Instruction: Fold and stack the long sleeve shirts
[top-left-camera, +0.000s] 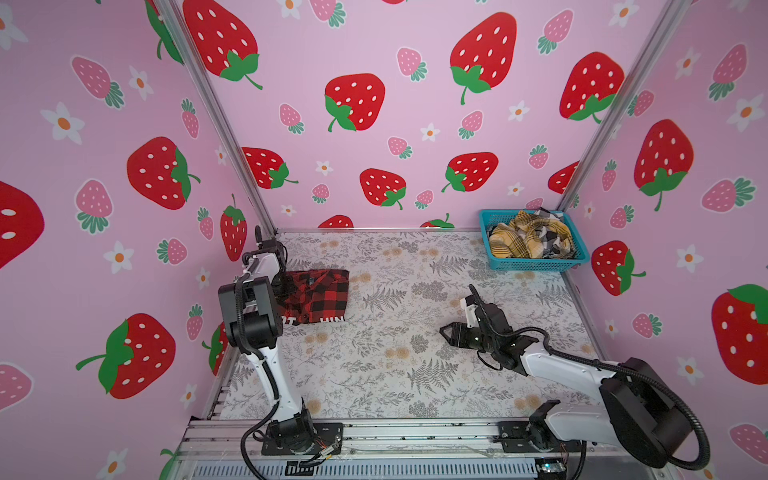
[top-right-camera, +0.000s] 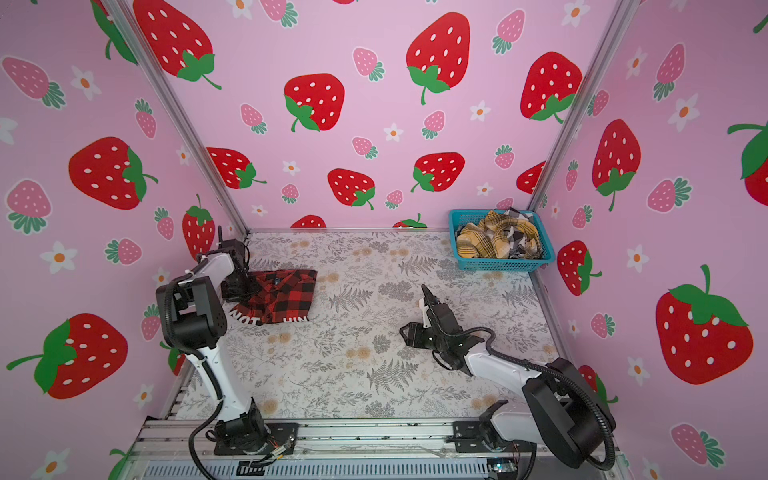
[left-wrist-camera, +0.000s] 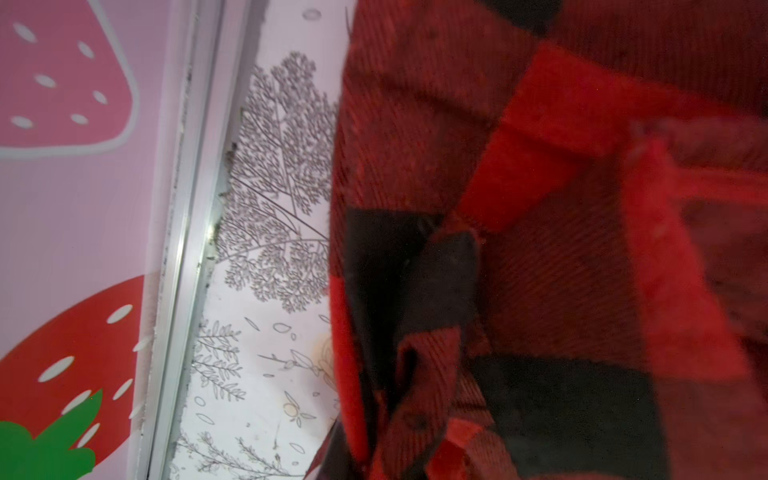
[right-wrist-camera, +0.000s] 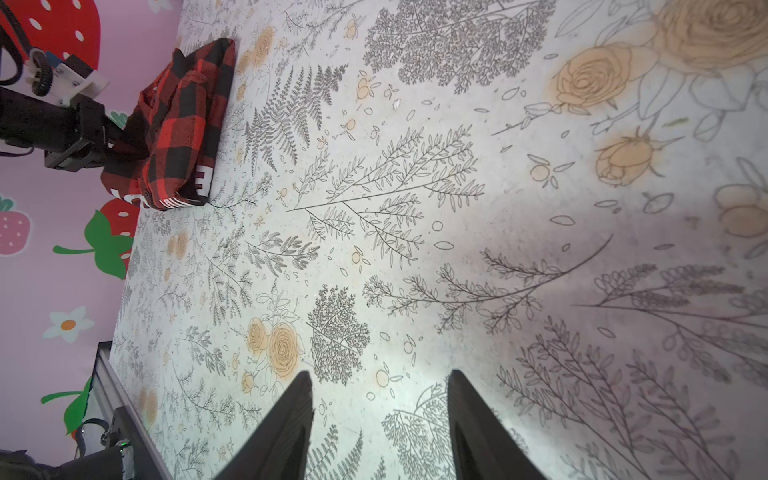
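While the red shirt (top-left-camera: 320, 297) lies folded at nine o'clock on the table (top-left-camera: 395, 374), the left gripper (top-left-camera: 286, 287) is clamped tight on its edge. Yellow shirt (top-left-camera: 515, 241) and black-white shirt (top-left-camera: 550, 239) sit bunched in the basket (top-left-camera: 536, 264) at two o'clock. Right gripper (right-wrist-camera: 380, 419) hovers at three, jaws apart, empty.

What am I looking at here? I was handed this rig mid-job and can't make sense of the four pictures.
Two robot arms stand at the near edge of a flowered table. Two of the pictures look down on the whole scene from overhead. The other two come from a camera on each arm's wrist. A red-and-black shirt lies folded over on the table, and the left hand is shut on its edge. The right hand is open and empty above bare table. In the far right corner, a teal basket holds a crumpled yellow plaid shirt and a black-white shirt.
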